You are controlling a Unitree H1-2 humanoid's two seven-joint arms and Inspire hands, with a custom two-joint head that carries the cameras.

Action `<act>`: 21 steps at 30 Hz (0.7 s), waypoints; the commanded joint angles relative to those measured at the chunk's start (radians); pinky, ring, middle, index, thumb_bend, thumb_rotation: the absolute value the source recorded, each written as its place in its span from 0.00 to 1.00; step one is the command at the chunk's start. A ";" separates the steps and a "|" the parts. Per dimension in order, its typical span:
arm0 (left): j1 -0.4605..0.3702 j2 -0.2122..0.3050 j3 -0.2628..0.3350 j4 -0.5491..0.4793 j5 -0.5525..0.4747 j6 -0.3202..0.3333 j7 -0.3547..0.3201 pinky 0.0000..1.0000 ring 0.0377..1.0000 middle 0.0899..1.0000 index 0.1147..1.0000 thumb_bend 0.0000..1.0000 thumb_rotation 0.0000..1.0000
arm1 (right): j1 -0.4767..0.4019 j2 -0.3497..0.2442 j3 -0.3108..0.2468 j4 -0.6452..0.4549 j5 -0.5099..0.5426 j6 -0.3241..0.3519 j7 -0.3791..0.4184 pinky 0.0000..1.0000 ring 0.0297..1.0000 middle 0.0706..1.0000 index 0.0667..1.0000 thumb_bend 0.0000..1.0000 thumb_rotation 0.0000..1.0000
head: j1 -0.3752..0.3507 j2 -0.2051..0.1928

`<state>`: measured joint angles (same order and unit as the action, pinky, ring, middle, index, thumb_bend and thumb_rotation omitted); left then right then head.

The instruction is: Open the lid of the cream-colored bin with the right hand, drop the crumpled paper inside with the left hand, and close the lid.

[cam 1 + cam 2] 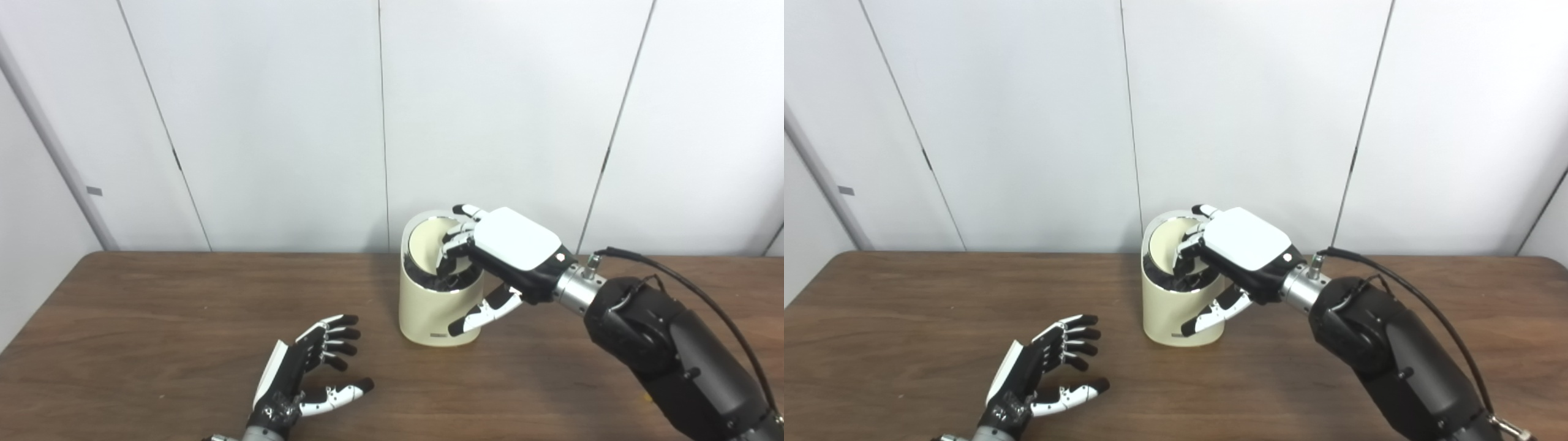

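Cream-colored bin (432, 309) stood upright on brown table (153, 306), near centre, toward far edge. Lid (425, 245) tilted up at bin's rim. Right hand (496, 257) placed over bin top from 3 o'clock, fingers (456, 239) curled onto lid edge, thumb beside bin's front wall. Left hand (1044, 367) rested at bin's 8 o'clock, fingers spread, nothing held. Crumpled paper not seen.

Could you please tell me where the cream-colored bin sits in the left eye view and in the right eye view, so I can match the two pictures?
Left eye view: the cream-colored bin stands just right of centre on the table, under the right hand.
Right eye view: the bin appears at about centre, a little further left.
Shared landmark: the vertical wall seam rises just behind the bin's left side in both views.
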<state>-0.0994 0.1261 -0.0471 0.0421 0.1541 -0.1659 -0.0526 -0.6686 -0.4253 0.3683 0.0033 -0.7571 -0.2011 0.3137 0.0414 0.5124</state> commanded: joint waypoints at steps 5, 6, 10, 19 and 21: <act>-0.038 0.004 0.002 -0.011 -0.006 -0.019 0.001 0.56 0.65 0.71 0.76 0.69 0.00 | -0.012 0.028 -0.088 -0.046 0.073 0.080 0.001 0.96 0.78 0.55 0.54 0.60 0.53 | 0.000 0.001; -0.038 0.005 0.001 -0.012 -0.006 -0.020 0.001 0.56 0.65 0.71 0.76 0.69 0.00 | -0.013 0.032 -0.104 -0.050 0.075 0.089 -0.009 0.96 0.78 0.56 0.55 0.59 0.53 | -0.001 0.003; -0.039 0.006 0.001 -0.012 -0.011 -0.020 -0.003 0.56 0.65 0.71 0.77 0.69 0.00 | -0.014 0.048 -0.162 -0.057 0.092 0.129 -0.036 0.91 0.77 0.57 0.57 0.56 0.47 | 0.000 0.005; -0.041 0.009 -0.002 -0.010 -0.002 -0.024 0.000 0.56 0.64 0.71 0.76 0.69 0.00 | 0.026 0.046 -0.214 -0.081 0.079 0.154 -0.093 0.60 0.75 0.70 0.67 0.61 0.54 | -0.002 0.007; -0.041 0.008 -0.001 -0.009 -0.004 -0.024 0.000 0.56 0.65 0.71 0.76 0.69 0.00 | 0.041 0.040 -0.218 -0.081 0.090 0.144 -0.097 0.57 0.72 0.74 0.72 0.61 0.54 | -0.002 0.007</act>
<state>-0.1111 0.1286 -0.0489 0.0454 0.1527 -0.1660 -0.0540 -0.6074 -0.3682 0.1704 -0.0512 -0.6802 -0.0431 0.2498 0.0383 0.5185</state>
